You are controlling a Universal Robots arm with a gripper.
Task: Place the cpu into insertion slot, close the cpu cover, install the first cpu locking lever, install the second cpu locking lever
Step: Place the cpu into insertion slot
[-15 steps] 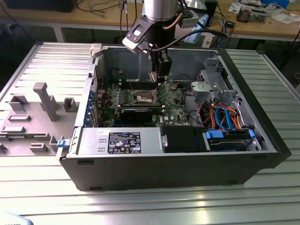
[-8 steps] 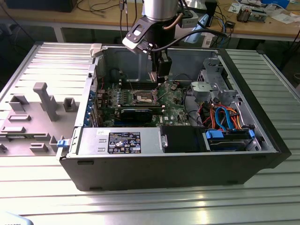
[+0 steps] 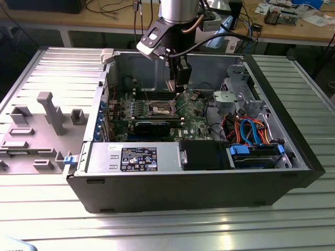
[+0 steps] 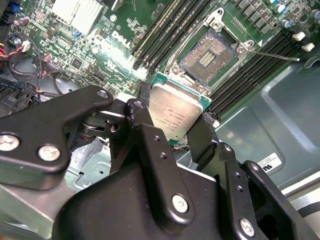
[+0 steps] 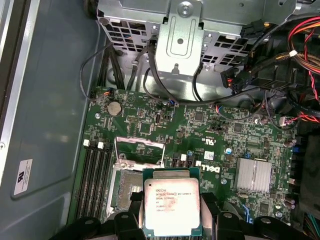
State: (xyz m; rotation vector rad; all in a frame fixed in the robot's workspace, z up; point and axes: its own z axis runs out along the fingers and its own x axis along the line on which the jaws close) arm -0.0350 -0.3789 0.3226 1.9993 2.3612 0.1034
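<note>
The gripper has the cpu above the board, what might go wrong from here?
The cpu is off-centre from the slot; lowered so, it may seat crooked. The gripper holds only its edges, so it might slip. The raised cover stands near and could be clipped.

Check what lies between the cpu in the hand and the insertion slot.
Nothing; in the second wrist view the stretch from the cpu to the open insertion slot is bare.
</note>
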